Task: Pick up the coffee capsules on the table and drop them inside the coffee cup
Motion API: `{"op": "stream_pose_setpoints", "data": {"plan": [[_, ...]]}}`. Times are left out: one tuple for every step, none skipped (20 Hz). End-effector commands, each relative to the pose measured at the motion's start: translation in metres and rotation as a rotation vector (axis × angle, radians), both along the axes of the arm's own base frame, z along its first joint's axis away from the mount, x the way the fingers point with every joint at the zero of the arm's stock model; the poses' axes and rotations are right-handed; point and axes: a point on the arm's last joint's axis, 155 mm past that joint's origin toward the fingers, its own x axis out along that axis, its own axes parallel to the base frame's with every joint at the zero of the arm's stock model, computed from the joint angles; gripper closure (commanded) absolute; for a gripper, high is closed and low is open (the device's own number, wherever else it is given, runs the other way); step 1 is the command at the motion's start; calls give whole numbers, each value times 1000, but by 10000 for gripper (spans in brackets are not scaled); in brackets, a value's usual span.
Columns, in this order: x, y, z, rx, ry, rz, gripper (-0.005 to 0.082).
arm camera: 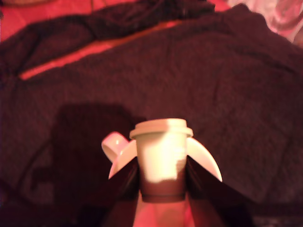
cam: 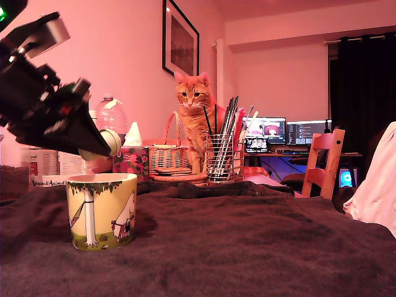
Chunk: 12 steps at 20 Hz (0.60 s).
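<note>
1. In my exterior view the arm reaches in from the exterior view's left, and my tool [cam: 106, 143] hangs above the coffee cup [cam: 102, 210], clear of its rim.
2. The tool is clenched on the coffee capsule [cam: 112, 142]; in the wrist view the two dark fingers [arm camera: 124, 182] press its sides, with the rimmed wide end pointing away from the wrist.
3. In the wrist view I see the capsule [arm camera: 163, 151] held over the cup's pale rim [arm camera: 208, 158] and its handle [arm camera: 112, 144].
4. The cup stands upright on the table [cam: 247, 247], on the dark fuzzy cloth, toward the exterior view's left.
5. Behind the cloth an orange cat [cam: 195, 120] sits beside a wire pen holder [cam: 224, 158] and a wicker basket [cam: 167, 158].
6. Farther back I see lit monitors [cam: 284, 131] and a wooden chair [cam: 325, 162].
</note>
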Motion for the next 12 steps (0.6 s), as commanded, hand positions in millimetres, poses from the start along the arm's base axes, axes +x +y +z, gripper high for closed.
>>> {"op": "stream_pose_setpoints", "data": {"plan": [[3,-1,-6,10,33,4,679],[4,-2,-7,14,41,4,679],[4,-2,-7,17,48,4,679],[4,-2,-7,21,55,4,679],[3,-1,-7,25,64,4,679],[3,-1,-8,27,68,4,679],[2,0,-9,31,78,5,679],[1,0,-10,34,85,5,679],[0,0,-11,36,89,4,678],[0,0,-11,37,91,4,677],[0,0,-11,37,90,4,677],[0,0,-11,37,90,4,677]]}}
